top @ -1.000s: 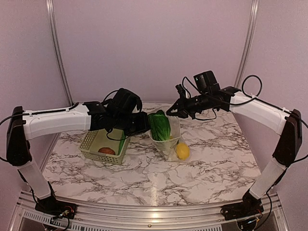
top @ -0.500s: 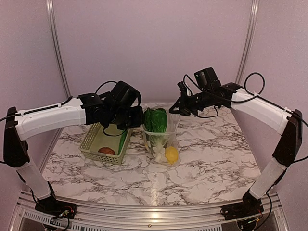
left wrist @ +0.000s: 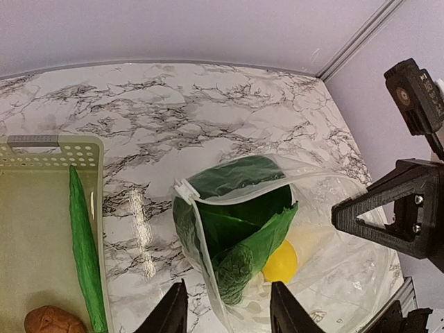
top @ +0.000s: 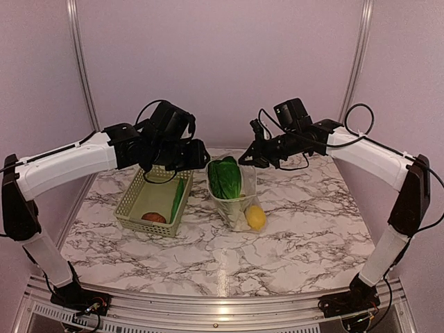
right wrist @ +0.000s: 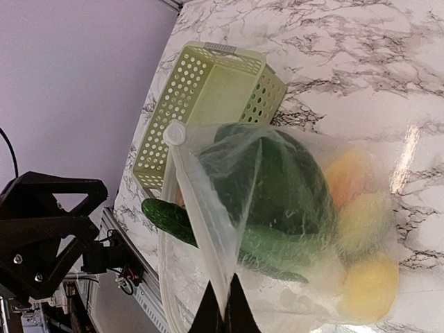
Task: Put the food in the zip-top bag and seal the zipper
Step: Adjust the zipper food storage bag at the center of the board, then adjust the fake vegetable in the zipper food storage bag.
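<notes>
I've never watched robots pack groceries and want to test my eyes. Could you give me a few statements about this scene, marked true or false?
1. The lemon lies inside the zip-top bag. True.
2. The basket is empty. False: it holds a long green piece and a reddish-brown round one.
3. The right end effector pinches the bag's mouth edge. True.
4. The left end effector grips the bag. False: its jaws stand open, holding nothing.
5. The bag is sealed. False: its mouth gapes open.
</notes>
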{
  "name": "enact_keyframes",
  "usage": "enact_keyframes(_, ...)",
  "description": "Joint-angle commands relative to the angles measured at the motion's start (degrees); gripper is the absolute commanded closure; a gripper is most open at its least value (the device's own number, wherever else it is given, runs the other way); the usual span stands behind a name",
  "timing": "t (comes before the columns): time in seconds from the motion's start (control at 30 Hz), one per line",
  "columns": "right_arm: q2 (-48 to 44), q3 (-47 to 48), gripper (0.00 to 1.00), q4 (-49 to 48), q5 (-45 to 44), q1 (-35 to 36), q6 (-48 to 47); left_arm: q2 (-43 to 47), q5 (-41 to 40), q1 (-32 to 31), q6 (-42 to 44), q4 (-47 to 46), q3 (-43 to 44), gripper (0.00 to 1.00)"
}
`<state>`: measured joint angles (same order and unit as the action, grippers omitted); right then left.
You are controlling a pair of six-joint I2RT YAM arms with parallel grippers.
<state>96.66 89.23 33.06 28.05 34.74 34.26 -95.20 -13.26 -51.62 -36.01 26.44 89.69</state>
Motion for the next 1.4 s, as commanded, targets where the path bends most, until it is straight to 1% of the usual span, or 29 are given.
enact_keyframes(0.0, 0.48, 2.94, 1.0, -0.92, 0.88, 0.42, -0.42, -1.01, 7.52, 3.81, 2.59, 4.18, 4.5, 0.58)
enact_keyframes(0.07, 0.54, 3.05, 1.0, -0.84, 1.01, 0.48, -0.49, -3.13, 11.45, 3.81, 4.53, 6.21, 7.3, 0.58)
enact_keyframes(0.13, 0.7, 2.97, 1.0, -0.94, 1.03, 0.5, -0.43, -4.08, 15.2, 3.87, 5.35, 6.39, 8.71, 0.64)
enact_keyframes(0.23, 0.89, 2.97, 1.0, -1.06, 1.17, 0.5, -0.41, -4.24, 17.08, 3.88, 6.03, 4.49, 8.42, 0.67)
enact_keyframes(0.3, 0.98, 2.97, 1.0, -1.06, 1.21, 0.42, -0.4, -5.31, 18.29, 3.88, 6.57, 5.07, 9.57, 0.67)
enact_keyframes(0.33, 1.1, 2.97, 1.0, -1.06, 1.29, 0.49, -0.42, -6.18, 18.72, 3.89, 6.71, 6.33, 10.52, 0.64)
enact_keyframes(0.43, 1.24, 2.97, 1.0, -1.07, 1.41, 0.47, -0.44, -8.9, 18.79, 3.89, 7.11, 9.62, 12.83, 0.58)
enact_keyframes(0.5, 1.33, 2.89, 1.0, -1.09, 1.48, 0.45, -0.45, -9.35, 18.65, 3.86, 7.18, 9.68, 12.52, 0.57)
enact_keyframes(0.63, 1.1, 2.62, 1.0, -1.27, 1.39, 0.49, -0.42, -10.04, 14.13, 3.87, 6.87, 10.56, 12.73, 0.59)
enact_keyframes(0.87, 1.16, 2.44, 1.0, -1.48, 1.42, 0.48, -0.26, -11.94, 13.52, 3.87, 7.18, 12.3, 15.05, 0.66)
enact_keyframes(0.97, 1.16, 2.36, 1.0, -1.51, 1.33, 0.46, -0.13, -11.69, 9.65, 3.89, 6.93, 12.62, 15.16, 0.65)
enact_keyframes(1.0, 1.16, 2.35, 1.0, -1.51, 1.31, 0.49, -0.16, -11.68, 8.83, 3.99, 6.92, 12.79, 15.16, 0.63)
enact_keyframes(1.07, 1.25, 2.35, 1.0, -1.55, 1.3, 0.5, -0.08, -12.18, 8.39, 4.32, 6.92, 12.85, 15.28, 0.61)
enact_keyframes(1.17, 1.18, 2.26, 1.0, -1.52, 1.25, 0.47, -0.09, -13.27, 8.5, 4.57, 6.9, 12.89, 16.13, 0.61)
enact_keyframes(1.23, 1.16, 2.18, 1.0, -1.44, 1.27, 0.49, -0.15, -14.23, 9.32, 4.6, 7.29, 12.77, 17.06, 0.63)
enact_keyframes(1.37, 1.16, 2.26, 1.0, -1.39, 1.33, 0.48, -0.19, -15.53, 10.86, 4.6, 7.62, 12.68, 18.82, 0.74)
